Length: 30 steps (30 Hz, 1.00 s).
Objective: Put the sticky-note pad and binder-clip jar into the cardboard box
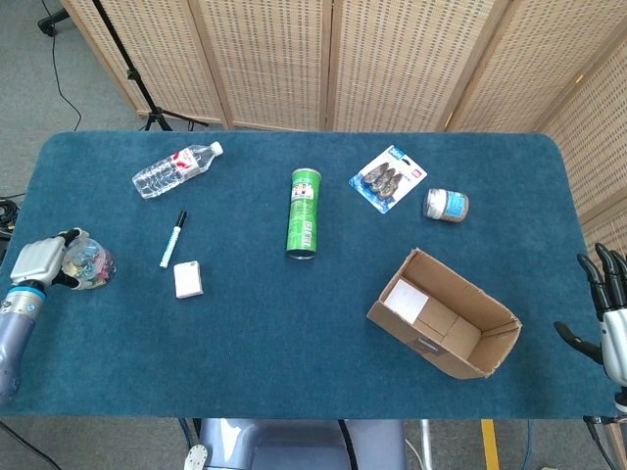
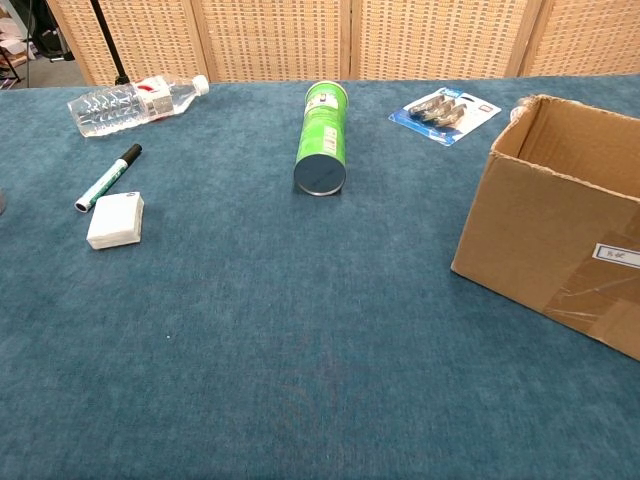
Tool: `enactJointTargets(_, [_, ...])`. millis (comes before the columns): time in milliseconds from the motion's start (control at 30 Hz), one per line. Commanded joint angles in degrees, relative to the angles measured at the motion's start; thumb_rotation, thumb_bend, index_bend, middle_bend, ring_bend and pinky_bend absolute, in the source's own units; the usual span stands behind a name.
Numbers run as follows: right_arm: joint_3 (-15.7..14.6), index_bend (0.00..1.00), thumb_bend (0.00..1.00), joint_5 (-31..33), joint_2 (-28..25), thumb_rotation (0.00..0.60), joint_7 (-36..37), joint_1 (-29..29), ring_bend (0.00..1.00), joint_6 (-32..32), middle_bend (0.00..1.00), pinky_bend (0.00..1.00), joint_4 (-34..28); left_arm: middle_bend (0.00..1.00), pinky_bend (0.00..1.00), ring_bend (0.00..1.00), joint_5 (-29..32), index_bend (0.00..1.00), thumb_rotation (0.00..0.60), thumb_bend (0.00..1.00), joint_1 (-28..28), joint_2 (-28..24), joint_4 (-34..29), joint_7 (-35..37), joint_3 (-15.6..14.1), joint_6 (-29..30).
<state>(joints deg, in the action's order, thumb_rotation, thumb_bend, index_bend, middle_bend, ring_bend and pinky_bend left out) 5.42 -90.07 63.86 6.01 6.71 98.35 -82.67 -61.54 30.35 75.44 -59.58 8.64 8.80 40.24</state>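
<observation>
Over at the table's far left edge, left robot hand (image 1: 39, 264) wraps the clear round binder-clip jar (image 1: 88, 264), white sticky-note pad (image 1: 188, 279) untouched, brown cardboard box (image 1: 446, 315) with a flat white piece inside.

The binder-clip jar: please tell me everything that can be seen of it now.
The jar is small, round and clear, looks like plastic, and holds clips of many colours. It stands upright on the blue table near its left edge, left of the marker. The left hand is against its left side; whether it grips cannot be told. Only the head view shows it.
</observation>
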Motion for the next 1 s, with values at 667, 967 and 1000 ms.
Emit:
enactJointTargets(667, [1.5, 0.0, 0.0, 0.4, -0.8, 0.6, 1.3, -1.1, 0.0, -0.4, 0.0, 0.01, -0.4, 0.45, 0.51, 0.4, -37.2, 0.6, 0.6, 0.08, 3.8, -11.1, -41.6, -10.7, -2.6, 19.9])
enactJointTargets(967, [2.0, 0.0, 0.0, 0.7, -1.0, 0.6, 2.2, -1.2, 0.0, -1.0, 0.0, 0.01, -0.3, 0.45, 0.51, 0.4, -31.0, 0.6, 0.6, 0.08, 10.4, -1.2, -43.6, -28.9, -2.0, 8.1])
enactJointTargets(1000, [2.0, 0.0, 0.0, 0.7, -1.1, 0.6, 2.3, -1.2, 0.0, -1.0, 0.0, 0.01, -0.3, 0.45, 0.51, 0.4, -30.3, 0.6, 0.6, 0.08, 10.7, -0.1, -43.3, -30.4, -2.1, 7.7])
